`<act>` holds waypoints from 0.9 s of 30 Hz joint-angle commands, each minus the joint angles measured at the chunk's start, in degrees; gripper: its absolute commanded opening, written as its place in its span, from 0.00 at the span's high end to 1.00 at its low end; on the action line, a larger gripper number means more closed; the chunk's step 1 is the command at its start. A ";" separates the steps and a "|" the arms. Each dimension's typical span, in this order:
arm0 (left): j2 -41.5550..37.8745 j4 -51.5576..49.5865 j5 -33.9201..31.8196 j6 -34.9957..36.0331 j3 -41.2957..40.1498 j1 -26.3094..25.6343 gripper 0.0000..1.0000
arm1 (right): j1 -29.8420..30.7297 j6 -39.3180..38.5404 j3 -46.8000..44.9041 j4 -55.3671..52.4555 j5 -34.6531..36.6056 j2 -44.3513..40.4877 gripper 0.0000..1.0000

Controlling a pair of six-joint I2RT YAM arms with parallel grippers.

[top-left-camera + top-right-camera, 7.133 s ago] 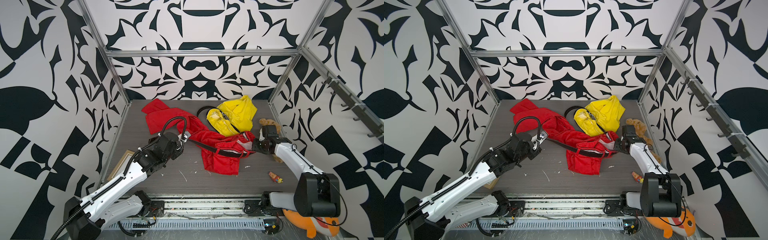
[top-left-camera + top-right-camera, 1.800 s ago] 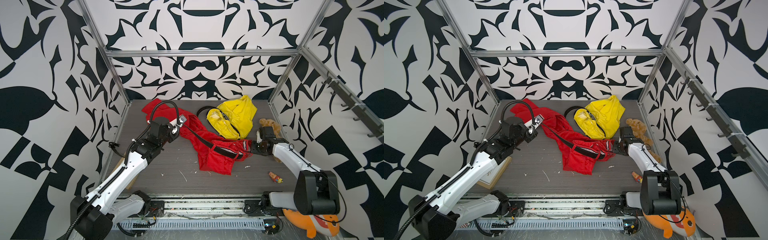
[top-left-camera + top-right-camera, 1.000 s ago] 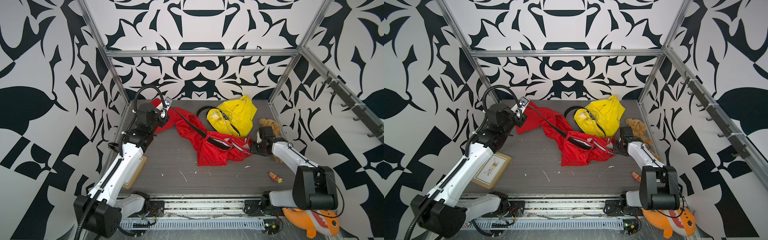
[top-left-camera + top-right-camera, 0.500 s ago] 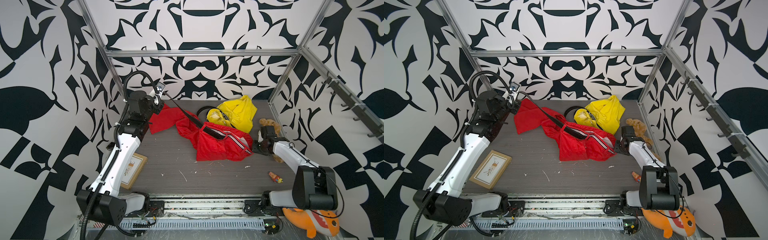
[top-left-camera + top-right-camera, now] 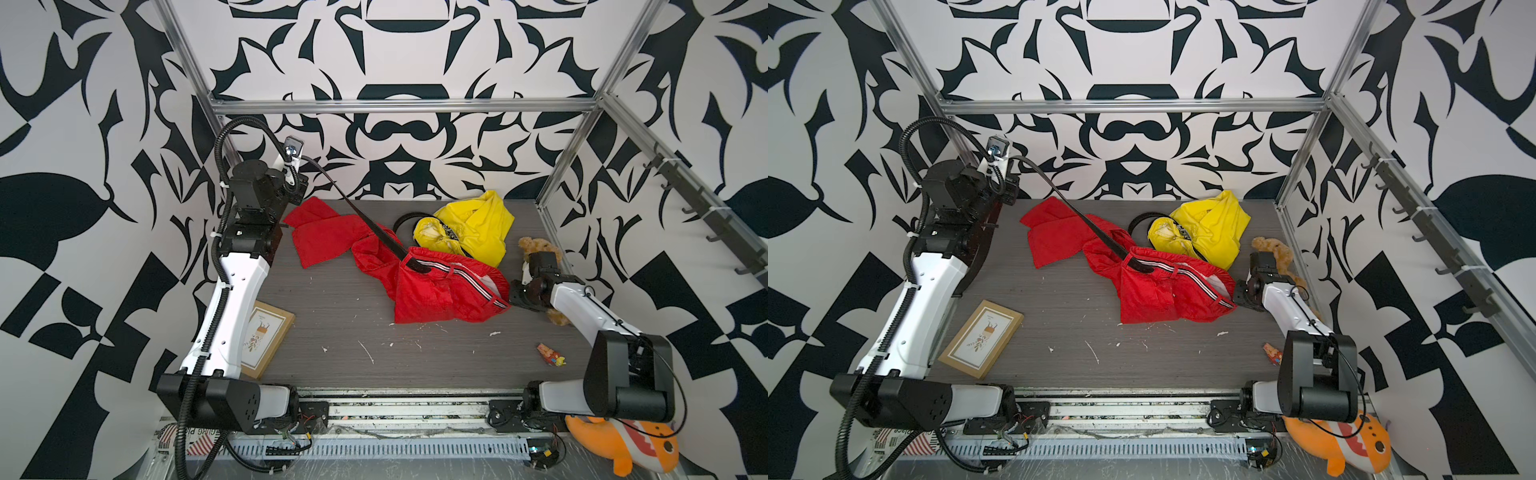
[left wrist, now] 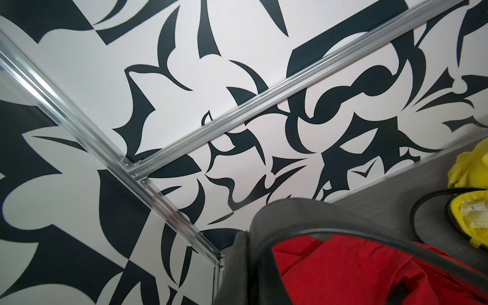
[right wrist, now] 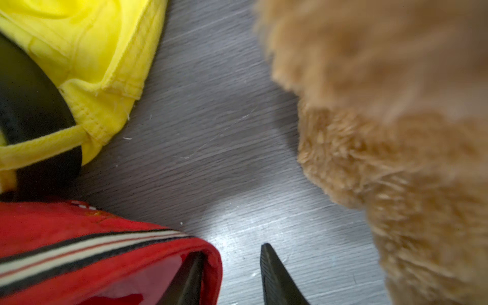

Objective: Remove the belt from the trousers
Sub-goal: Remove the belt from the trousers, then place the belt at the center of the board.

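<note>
Found left gripper (image 5: 300, 161) closed tight on the belt (image 5: 365, 220) partway along, held high at upper left of frame, presumably to draw the strap out lengthwise. Traced belt running taut and slanting down to the red trousers (image 5: 440, 286) at centre, lower end tucked under the waistband, not yet free. Noted right gripper (image 7: 232, 249) at right edge of trousers, partly open, one finger (image 7: 188, 280) hooked inside the waistband, other outside, table (image 7: 237, 158) showing between; judged an anchor against the pull

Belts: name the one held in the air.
The belt stretched from the left claw to the red trousers; the other belt lies curled by the yellow trousers.
</note>
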 commanded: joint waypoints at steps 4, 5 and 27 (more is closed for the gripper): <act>1.80 6.69 -1.76 -1.91 8.47 1.45 1.00 | -1.82 -0.25 -0.58 -0.18 1.88 -1.42 0.61; 2.01 6.77 -1.95 -2.34 9.41 1.83 1.00 | -2.09 -0.25 -0.58 -0.19 1.80 -1.40 0.61; 13.81 0.65 3.02 -23.74 15.13 2.27 1.00 | -1.74 1.96 -1.12 -1.87 -6.09 -6.32 0.61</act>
